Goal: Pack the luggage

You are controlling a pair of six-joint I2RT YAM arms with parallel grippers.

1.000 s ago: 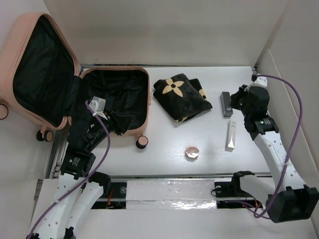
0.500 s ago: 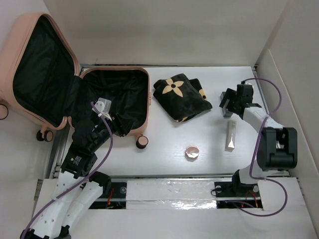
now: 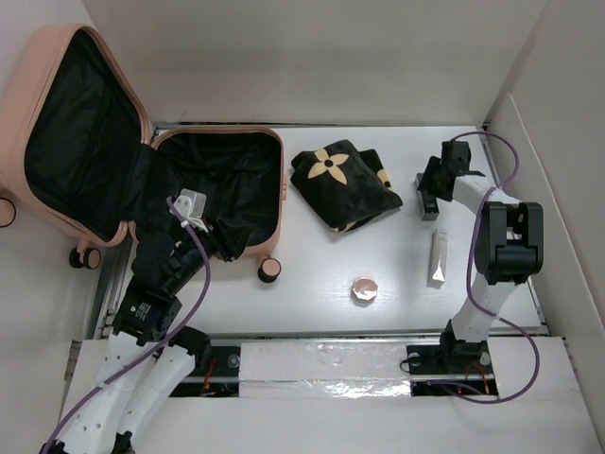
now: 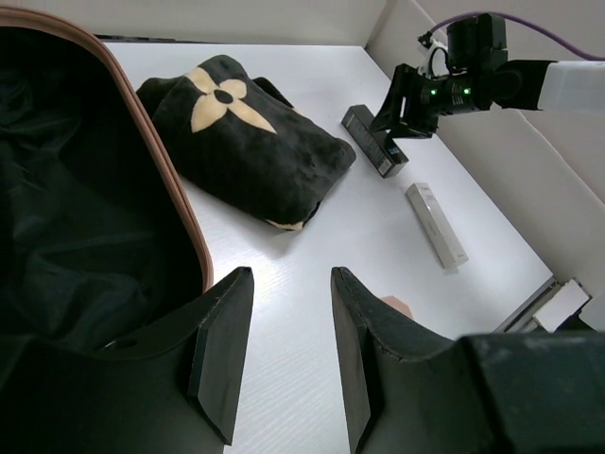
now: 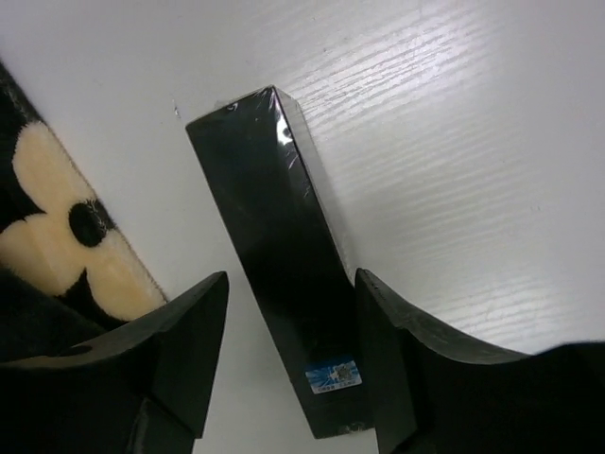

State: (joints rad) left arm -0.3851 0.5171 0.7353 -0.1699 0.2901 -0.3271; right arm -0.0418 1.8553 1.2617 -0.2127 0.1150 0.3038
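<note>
Top view, clock read from the table's point(image 3: 321, 255) centre.

- The luggage point(image 3: 281, 189) is sitting at 9 to 10 o'clock, lying open. It is a peach-pink hard shell with rounded corners, and black fabric lining is showing in both halves.
- The base half is lying flat on the table. The lid half is leaning up and away toward 10 o'clock, past the table's left edge.
- A pink-and-black caster wheel point(image 3: 269, 270) is sticking out at the base's near right corner. More wheels are showing under the lid's near edge.
- The left gripper point(image 4: 290, 284) is hovering over the base's near right corner. Its jaws are standing apart with only bare table showing between them.
- The right gripper point(image 5: 291, 284) is reaching to 2 o'clock and straddling a long black box point(image 5: 255, 189) lying on the table. The jaws are released: a strip of table is showing between the left finger and the box.
- A folded black cloth with a cream flower point(image 3: 342, 184) is lying at 12 o'clock, just right of the luggage.
- A slim pale box point(image 3: 437, 257) is lying at 4 o'clock, and a small round pink thing point(image 3: 364, 288) at 5 o'clock.
</note>
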